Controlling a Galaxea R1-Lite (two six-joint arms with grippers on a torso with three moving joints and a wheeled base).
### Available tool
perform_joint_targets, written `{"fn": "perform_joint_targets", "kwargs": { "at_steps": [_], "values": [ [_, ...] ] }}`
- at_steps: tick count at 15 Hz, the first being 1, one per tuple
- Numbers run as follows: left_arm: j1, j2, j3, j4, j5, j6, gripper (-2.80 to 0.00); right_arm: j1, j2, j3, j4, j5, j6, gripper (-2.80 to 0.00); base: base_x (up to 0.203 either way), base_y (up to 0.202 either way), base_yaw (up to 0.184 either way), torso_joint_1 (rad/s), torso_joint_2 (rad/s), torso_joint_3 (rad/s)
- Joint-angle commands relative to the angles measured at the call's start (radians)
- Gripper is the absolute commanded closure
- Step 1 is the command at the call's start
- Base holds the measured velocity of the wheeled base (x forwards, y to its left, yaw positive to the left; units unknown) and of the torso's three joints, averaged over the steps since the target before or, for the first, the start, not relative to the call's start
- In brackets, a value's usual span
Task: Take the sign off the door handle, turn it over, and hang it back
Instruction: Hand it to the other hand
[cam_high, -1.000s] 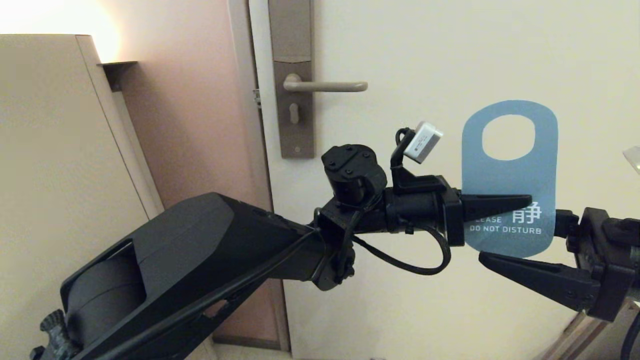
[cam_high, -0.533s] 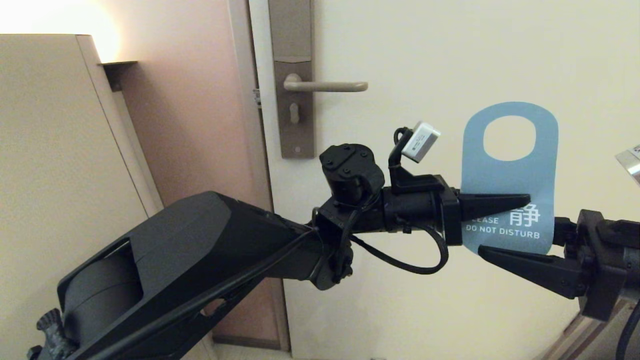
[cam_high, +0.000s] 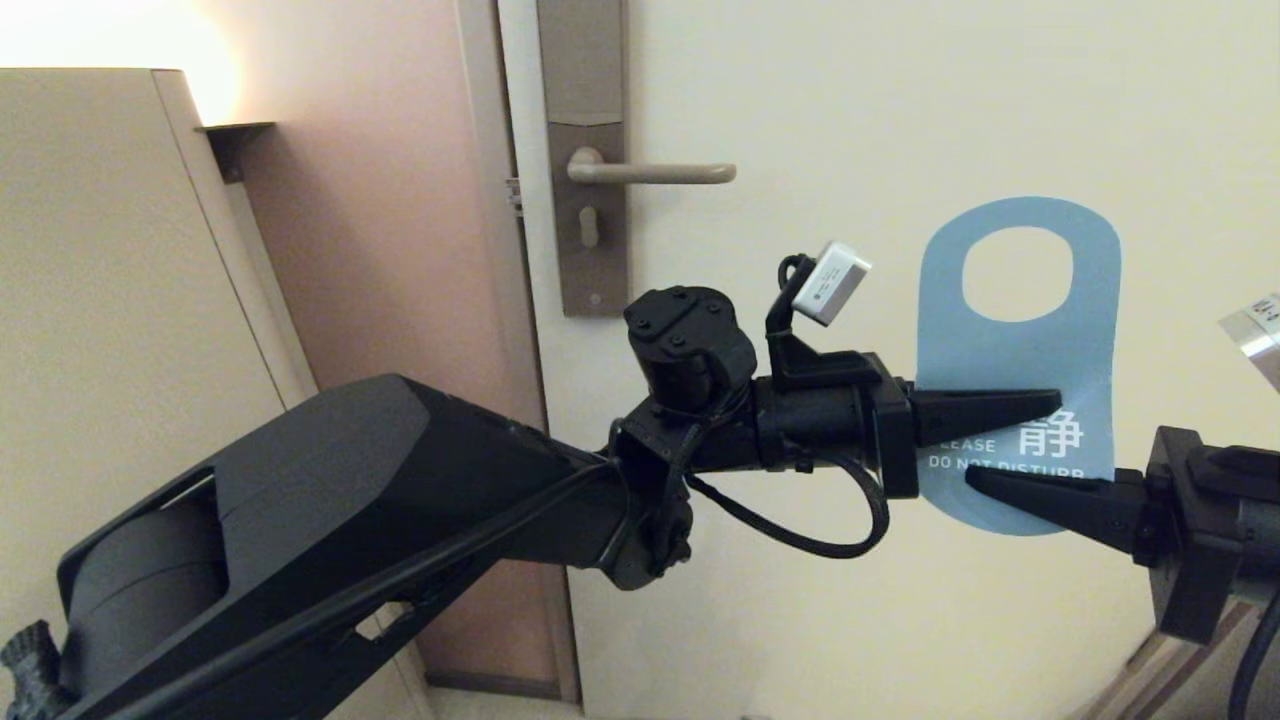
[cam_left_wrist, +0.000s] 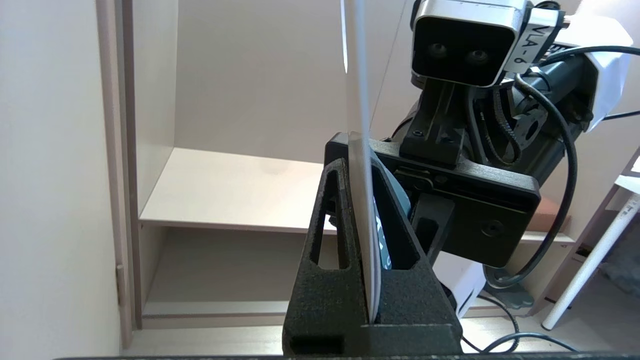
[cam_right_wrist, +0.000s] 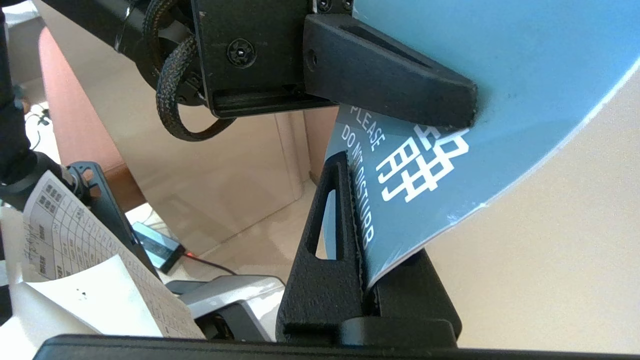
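**Right gripper closes on the sign's right edge**

The sign is off the handle, held upright in mid-air well apart from it, at about 4 o'clock from the lever's tip. The left gripper comes in from 9 o'clock, its fingers clamped on the card's lower half just above the lettering. The left wrist view shows the card edge-on, pinched between the two fingers.

A second ago the right gripper was at the card's lower right with its fingers apart. It has since closed at 4 o'clock, and its upper finger now crosses the "DO NOT DISTURB" line. In the right wrist view the card's right edge sits down between the fingers, which look pressed together on it.

Both grippers thus appear to hold the sign at once. This looks like a handover, so that the card can be turned over before it is hung back on the handle. The lever is bare.
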Motion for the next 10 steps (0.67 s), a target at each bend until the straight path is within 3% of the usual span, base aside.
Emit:
{"fn": "perform_joint_targets", "kwargs": {
  "at_steps": [1,9,10],
  "values": [
    [0.0,-0.01,0.01,-0.005,-0.004,-0.004,0.0,0.0,-0.002,0.0,-0.007,0.005,-0.002,0.0,0.0,0.0,0.0,0.0,0.0,0.0],
    [0.0,-0.01,0.02,-0.008,-0.005,-0.001,0.0,0.0,-0.007,0.005,-0.007,0.005,-0.002,0.0,0.0,0.0,0.0,0.0,0.0,0.0],
    [0.0,-0.01,0.026,-0.008,-0.005,0.001,-2.8,0.0,-0.007,0.007,-0.007,0.005,-0.002,0.0,0.0,0.0,0.0,0.0,0.0,0.0]
  ]
}}
